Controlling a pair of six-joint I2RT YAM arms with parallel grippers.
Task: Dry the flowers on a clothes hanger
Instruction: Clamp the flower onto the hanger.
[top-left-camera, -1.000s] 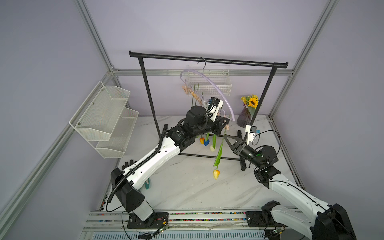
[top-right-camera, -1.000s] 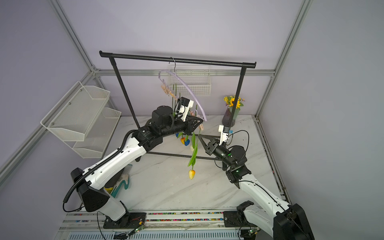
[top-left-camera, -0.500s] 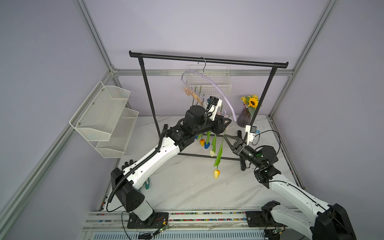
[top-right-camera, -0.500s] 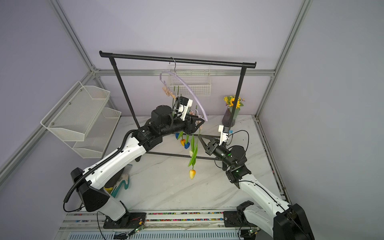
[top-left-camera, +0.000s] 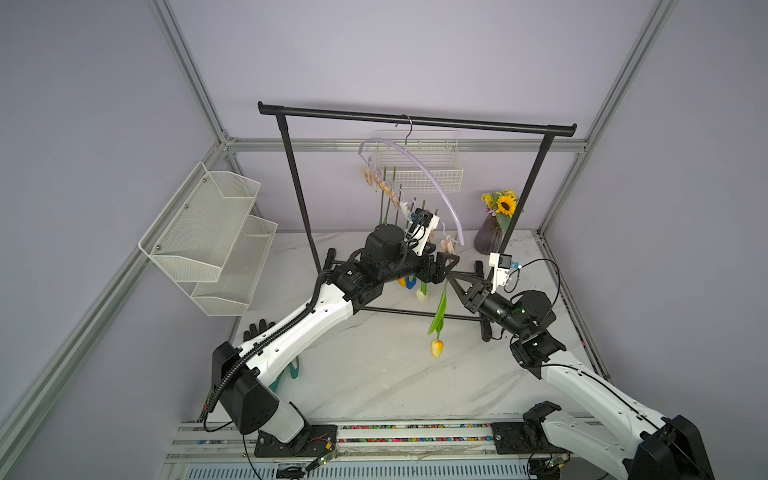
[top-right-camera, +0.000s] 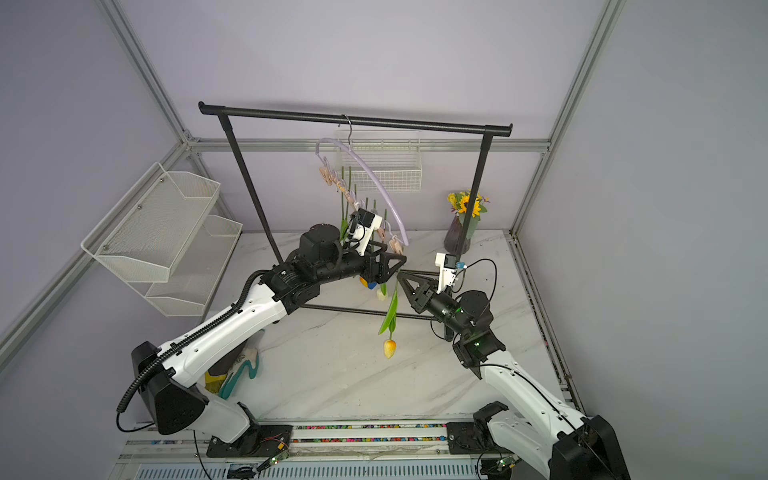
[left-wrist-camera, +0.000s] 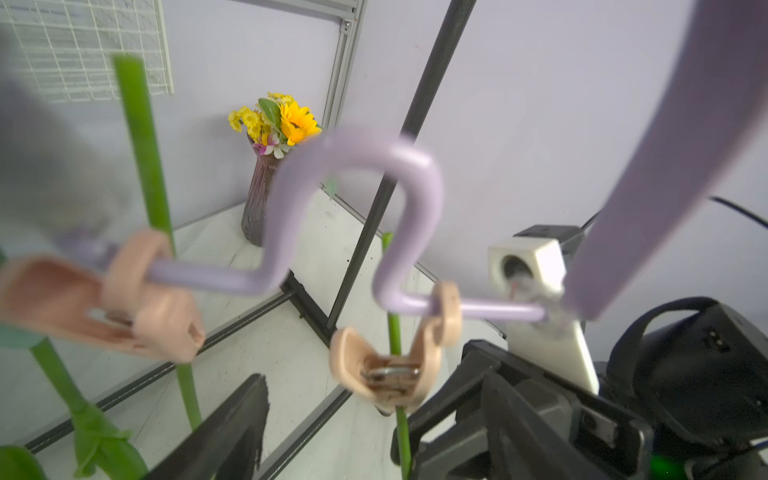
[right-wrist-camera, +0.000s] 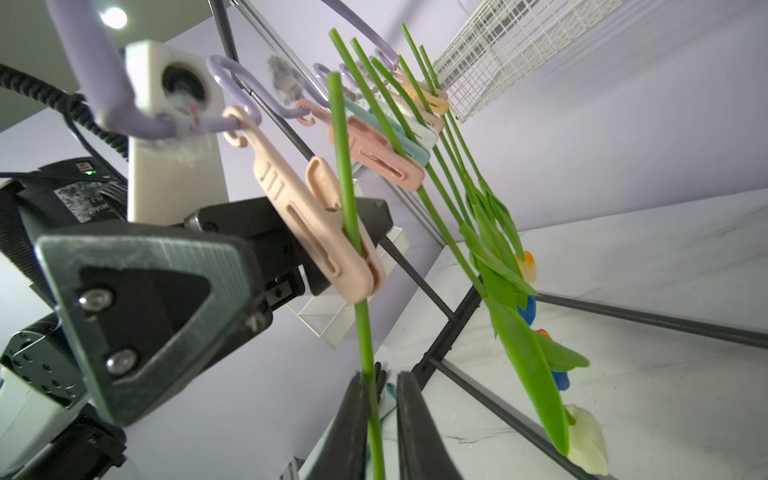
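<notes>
Left claw has let go: a second back it sat tight at the end clothespin, now its fingers stand spread wide to either side of that pin. Right claw has gone from pressed together to a narrow gap. Hanger has swung slightly on the black rack.

- Peach clothespin, last on the lilac bar, is clamped shut on the stem of the tulip; the pin carries it.
- Stem runs straight down from the pin into the right claw's gap, lying against one finger, with daylight showing on the other side. Not pinched.
- Both top views: the two claws are tip to tip just below the hanger's low end, and the tulip hangs head down beneath them, its yellow-orange bloom well above the marble.
- Other tulips hang in a row from the pins further up the bar, behind this one, heads down
</notes>
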